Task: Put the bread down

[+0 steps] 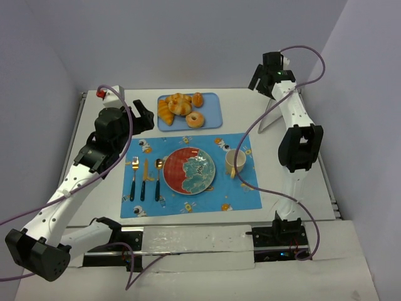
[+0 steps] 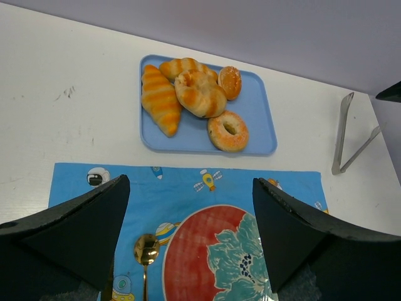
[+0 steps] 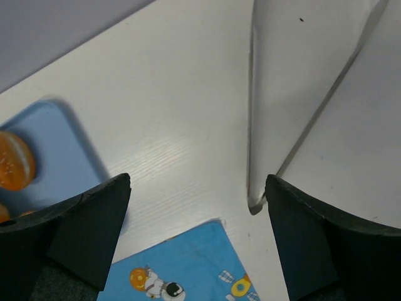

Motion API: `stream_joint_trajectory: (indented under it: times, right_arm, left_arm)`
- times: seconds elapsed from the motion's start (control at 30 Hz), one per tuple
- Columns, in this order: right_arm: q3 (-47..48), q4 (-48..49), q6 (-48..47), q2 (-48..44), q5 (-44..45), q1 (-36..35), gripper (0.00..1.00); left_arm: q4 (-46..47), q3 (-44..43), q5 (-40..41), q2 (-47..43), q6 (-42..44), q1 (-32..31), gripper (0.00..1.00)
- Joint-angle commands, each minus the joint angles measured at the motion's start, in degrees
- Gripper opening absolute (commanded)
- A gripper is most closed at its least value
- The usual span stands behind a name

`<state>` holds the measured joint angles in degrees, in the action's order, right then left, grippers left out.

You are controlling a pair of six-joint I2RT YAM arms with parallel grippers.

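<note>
Jaws wide and empty on my left gripper (image 2: 190, 188) and right gripper (image 3: 197, 188); ring bread (image 2: 228, 131) lies unplaced on tray (image 2: 260, 125), twelve o'clock from plate (image 2: 194, 251).

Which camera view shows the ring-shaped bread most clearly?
The left wrist view: the ring-shaped bread lies large and unobstructed on the blue tray, hole visible. The top view shows it small; the right wrist view misses it.

Robotics lab bench: plain lilac walls (image 1: 188, 37), white table (image 1: 244, 110), two cabled robot arms (image 1: 294, 125) at near edge.
</note>
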<state>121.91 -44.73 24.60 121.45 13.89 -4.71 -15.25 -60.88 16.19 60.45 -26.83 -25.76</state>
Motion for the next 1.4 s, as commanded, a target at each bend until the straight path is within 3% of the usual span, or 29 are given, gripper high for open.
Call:
stream_joint_trajectory:
  times: [0.0, 0.2, 1.37]
  right_arm:
    - [2.6, -2.6, 0.6, 2.3, 0.2, 1.0, 0.94]
    - [-1.2, -1.2, 1.6, 5.6, 0.3, 2.4, 0.95]
    - [0.0, -2.0, 3.0, 18.6, -2.4, 8.4, 0.94]
  left_arm:
    - [0.0, -3.0, -1.6, -1.1, -0.7, 0.5, 0.89]
    - [-0.4, -3.4, -2.5, -0.5, -0.9, 1.1, 0.89]
    - [-0.7, -3.8, -6.4, 1.3, -2.4, 3.3, 0.89]
